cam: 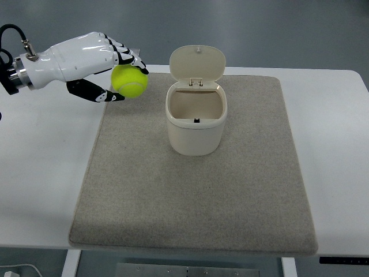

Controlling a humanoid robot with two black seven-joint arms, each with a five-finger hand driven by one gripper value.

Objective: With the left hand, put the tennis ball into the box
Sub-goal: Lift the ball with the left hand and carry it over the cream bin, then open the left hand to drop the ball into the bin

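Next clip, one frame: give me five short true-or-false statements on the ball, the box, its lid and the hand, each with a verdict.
1. The left hand grips the tennis ball in its fingers. True.
2. The ball lies inside the box. False: it is held to the left of the box, outside it.
3. The lid is flipped open. True.
4. The box stands on bare table. False: it stands on the grey mat.
5. The right hand steadies the box. False: no right hand is in view.

A grey felt mat [230, 196] lies flat on a white table [40, 173]
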